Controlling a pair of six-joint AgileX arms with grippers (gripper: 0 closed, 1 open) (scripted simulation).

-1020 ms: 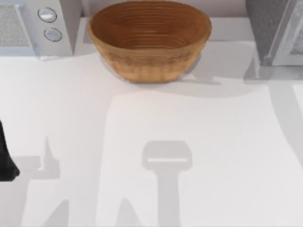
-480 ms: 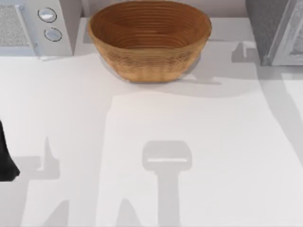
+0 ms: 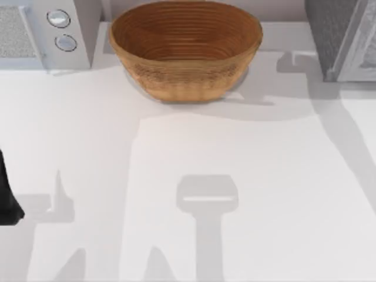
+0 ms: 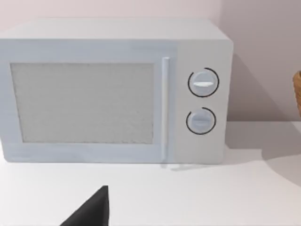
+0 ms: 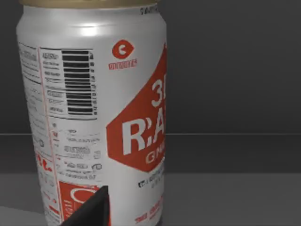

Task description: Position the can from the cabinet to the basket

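The can [image 5: 94, 117] stands upright on a dark shelf inside the cabinet [image 3: 341, 35], very close in the right wrist view. It is white with a red label and white lettering. A black part of my right gripper [image 5: 91, 209] shows just in front of its lower half. The brown wicker basket [image 3: 185, 76] sits at the table's back middle, left of the cabinet, and nothing shows inside it. My left arm [image 3: 7, 200] is parked at the table's left edge, and a black part of its gripper [image 4: 91, 209] faces the microwave.
A white microwave [image 3: 47, 32] with two round knobs stands at the back left, also seen front-on as the microwave [image 4: 113, 94] in the left wrist view. The basket's edge [image 4: 297, 92] shows beside it. The white table [image 3: 188, 176] is crossed by arm shadows.
In the top view the arm shadow near the cabinet has slid back and to the left. The basket and my left arm have not moved.
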